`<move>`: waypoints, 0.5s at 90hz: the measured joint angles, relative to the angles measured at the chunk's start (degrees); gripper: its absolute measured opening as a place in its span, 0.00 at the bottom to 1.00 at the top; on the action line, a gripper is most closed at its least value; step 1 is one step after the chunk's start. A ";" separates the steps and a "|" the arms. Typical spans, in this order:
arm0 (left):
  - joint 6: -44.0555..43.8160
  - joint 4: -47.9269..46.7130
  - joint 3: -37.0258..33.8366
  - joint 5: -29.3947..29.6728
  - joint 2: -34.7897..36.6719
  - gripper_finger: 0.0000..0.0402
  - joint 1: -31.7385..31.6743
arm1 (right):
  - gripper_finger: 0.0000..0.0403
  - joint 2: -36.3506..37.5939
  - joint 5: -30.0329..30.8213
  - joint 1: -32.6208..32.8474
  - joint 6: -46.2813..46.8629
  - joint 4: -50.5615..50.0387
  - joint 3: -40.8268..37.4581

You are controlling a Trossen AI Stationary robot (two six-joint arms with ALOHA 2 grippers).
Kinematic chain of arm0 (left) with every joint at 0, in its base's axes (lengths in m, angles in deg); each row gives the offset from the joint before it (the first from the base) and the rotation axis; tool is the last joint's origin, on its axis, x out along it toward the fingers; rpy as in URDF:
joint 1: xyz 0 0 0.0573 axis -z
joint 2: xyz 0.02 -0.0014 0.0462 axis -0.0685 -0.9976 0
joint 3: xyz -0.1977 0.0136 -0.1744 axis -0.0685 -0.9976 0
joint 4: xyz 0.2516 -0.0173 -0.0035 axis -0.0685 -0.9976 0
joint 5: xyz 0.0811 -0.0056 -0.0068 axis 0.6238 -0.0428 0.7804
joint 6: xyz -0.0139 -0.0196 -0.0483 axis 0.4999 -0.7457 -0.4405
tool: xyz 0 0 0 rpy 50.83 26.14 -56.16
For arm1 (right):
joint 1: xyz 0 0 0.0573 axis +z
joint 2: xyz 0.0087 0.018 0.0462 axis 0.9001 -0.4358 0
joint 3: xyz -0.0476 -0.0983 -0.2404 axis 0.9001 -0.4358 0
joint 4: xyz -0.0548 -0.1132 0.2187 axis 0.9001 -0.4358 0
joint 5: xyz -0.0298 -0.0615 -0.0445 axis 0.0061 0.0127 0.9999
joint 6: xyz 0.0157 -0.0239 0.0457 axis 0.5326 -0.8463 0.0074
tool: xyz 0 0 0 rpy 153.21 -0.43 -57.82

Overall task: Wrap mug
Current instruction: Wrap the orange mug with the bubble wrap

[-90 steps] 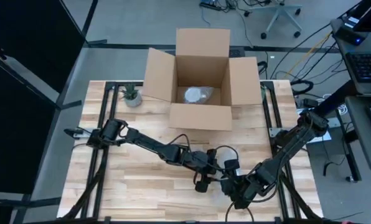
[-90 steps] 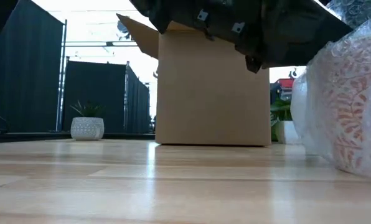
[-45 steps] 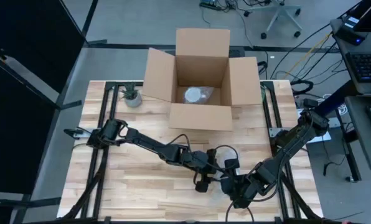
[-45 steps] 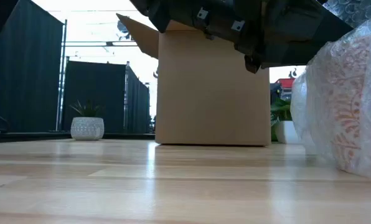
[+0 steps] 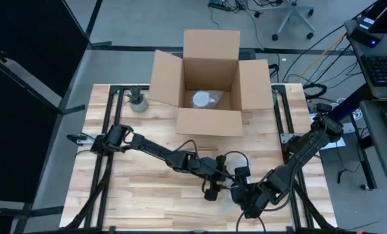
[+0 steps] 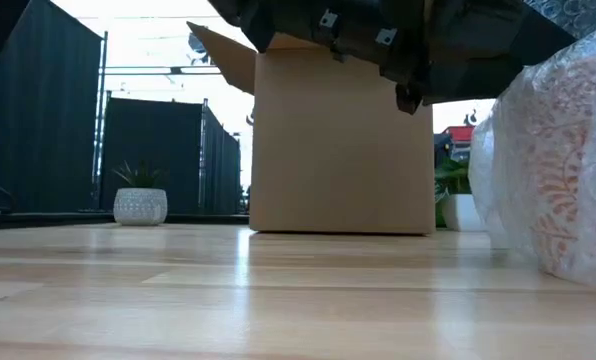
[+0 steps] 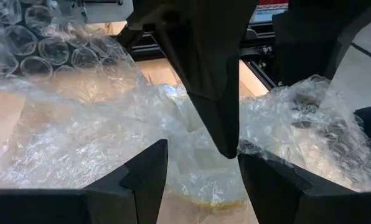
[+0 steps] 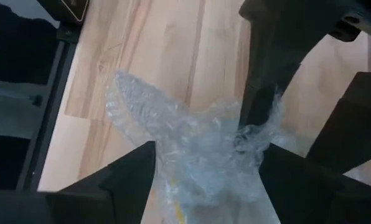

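Observation:
The mug (image 6: 563, 170), with an orange pattern, stands on the table near its front edge, bundled in clear bubble wrap (image 7: 79, 137). In the high view both arms hide it. My left gripper (image 7: 203, 186) and my right gripper (image 8: 207, 186) meet over it, both open, each with bunched wrap between its fingers. Loose wrap (image 8: 136, 106) spreads over the wood beside the mug. My left gripper comes at the bundle slanting down from the table's left. One of its fingers (image 8: 260, 74) touches the crumpled wrap at the bundle's top (image 8: 244, 140). The bundle rests on the table. My right gripper comes slanting down from the table's right. One of its fingers (image 7: 213, 93) pokes its tip into the loose wrap above the mug (image 7: 229, 158). Wrap fills the gap between its fingers; a pinch does not show.
An open cardboard box (image 5: 210, 91) stands at the table's far middle with a wrapped thing (image 5: 203, 99) inside. A small potted plant (image 5: 138, 102) stands to the box's left. Bare wood lies on the table's left half.
The wrapped mug has stayed in place on the wood. Both grippers have stayed over it with only small movements.

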 joint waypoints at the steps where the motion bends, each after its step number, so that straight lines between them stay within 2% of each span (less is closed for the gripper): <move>1: 0.00 -0.01 0.00 0.00 0.00 0.45 0.00 | 0.64 0.00 0.00 -0.01 0.00 0.00 0.00; 45: 0.11 0.10 0.00 -0.02 0.02 0.45 -0.15 | 0.64 -0.02 -0.15 0.01 -0.99 0.00 0.00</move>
